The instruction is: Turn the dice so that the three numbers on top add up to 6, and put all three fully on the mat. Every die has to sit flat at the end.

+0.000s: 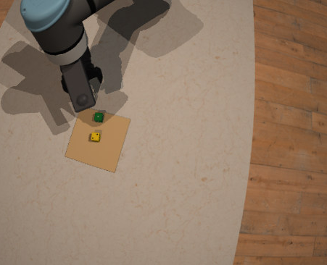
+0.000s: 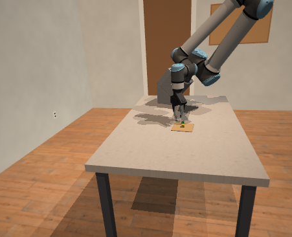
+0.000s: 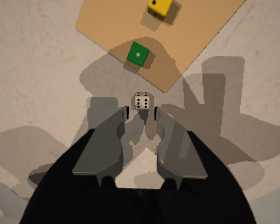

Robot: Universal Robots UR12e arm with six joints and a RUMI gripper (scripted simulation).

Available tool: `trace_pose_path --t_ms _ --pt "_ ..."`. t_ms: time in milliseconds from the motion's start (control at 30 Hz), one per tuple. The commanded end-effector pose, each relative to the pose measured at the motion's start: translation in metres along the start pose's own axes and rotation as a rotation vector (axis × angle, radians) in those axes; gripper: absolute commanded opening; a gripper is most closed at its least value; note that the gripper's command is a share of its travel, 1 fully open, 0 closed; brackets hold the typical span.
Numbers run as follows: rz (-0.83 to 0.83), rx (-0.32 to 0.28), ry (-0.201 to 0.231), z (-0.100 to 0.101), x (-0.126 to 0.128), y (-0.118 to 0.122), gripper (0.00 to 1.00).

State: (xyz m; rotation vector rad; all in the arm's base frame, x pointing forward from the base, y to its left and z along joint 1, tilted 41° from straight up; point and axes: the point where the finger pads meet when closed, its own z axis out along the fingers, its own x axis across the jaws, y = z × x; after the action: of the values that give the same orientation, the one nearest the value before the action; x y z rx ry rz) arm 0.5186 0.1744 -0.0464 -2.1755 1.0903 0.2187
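The white die (image 3: 142, 102) stands on the table just off the mat's corner, six pips up. The gripper (image 3: 141, 113) (image 2: 178, 120) is partly open and empty, pointing down, with its fingertips apart on either side of the die's near edge in the wrist view. It hides the white die in the top view. The green die (image 1: 98, 117) (image 2: 182, 122) (image 3: 138, 54) lies flat on the tan mat (image 1: 109, 156) (image 2: 189, 128) (image 3: 191, 30) near that corner, one pip up. The yellow die (image 1: 95, 137) (image 2: 182, 125) (image 3: 160, 7) lies flat near the mat's middle, two pips up.
The green die is close beyond the white die in the wrist view. The arm stretches over the table (image 1: 189, 145) (image 2: 149, 149) from its far end. The table's long edge runs down the right side of the top view, beside the wooden floor.
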Motion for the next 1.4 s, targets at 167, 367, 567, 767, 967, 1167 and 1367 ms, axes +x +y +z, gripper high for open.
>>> trace_pose_path --t_ms 167,367,567,767,967,1167,1367 --pt "0.000 0.000 0.001 -0.0003 0.0004 -0.0003 0.21" --pt "0.000 0.000 0.001 -0.0003 0.0004 -0.0003 0.21" --pt "0.000 0.000 0.001 -0.0003 0.0004 -0.0003 0.21" --pt "0.000 0.000 0.001 -0.0003 0.0004 -0.0003 0.21" --pt "0.000 0.000 0.001 -0.0003 0.0004 -0.0003 0.21" --pt "0.000 0.000 0.001 0.0002 0.0004 -0.0003 0.21" --pt "0.000 0.000 0.001 0.0051 0.0004 -0.0003 0.21"
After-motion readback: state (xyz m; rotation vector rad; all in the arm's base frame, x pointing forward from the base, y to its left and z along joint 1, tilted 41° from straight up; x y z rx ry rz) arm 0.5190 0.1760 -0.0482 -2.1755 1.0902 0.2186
